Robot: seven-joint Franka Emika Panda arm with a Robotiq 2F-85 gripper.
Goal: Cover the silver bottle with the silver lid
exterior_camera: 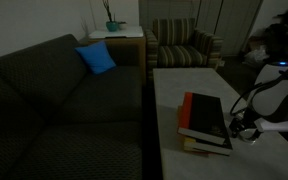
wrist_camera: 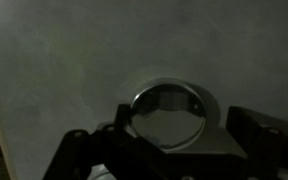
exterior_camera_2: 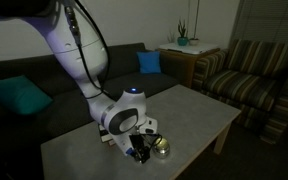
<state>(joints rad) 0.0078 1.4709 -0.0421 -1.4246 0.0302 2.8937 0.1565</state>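
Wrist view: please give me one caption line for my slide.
Close view from the wrist: the gripper shows its dark jaws in the foreground, with the round silver bottle on the pale table just beyond.

My arm [exterior_camera_2: 81, 52] arcs over and down, my hand [exterior_camera_2: 142, 148] pointing downward, fingers [wrist_camera: 76, 152] spread wide.

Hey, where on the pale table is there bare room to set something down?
The stretch of the pale table between the red-and-black book stack and the striped armchair looks bare. It is crowded beside the books, where the small shiny silver bottle and the gripper sit close together.
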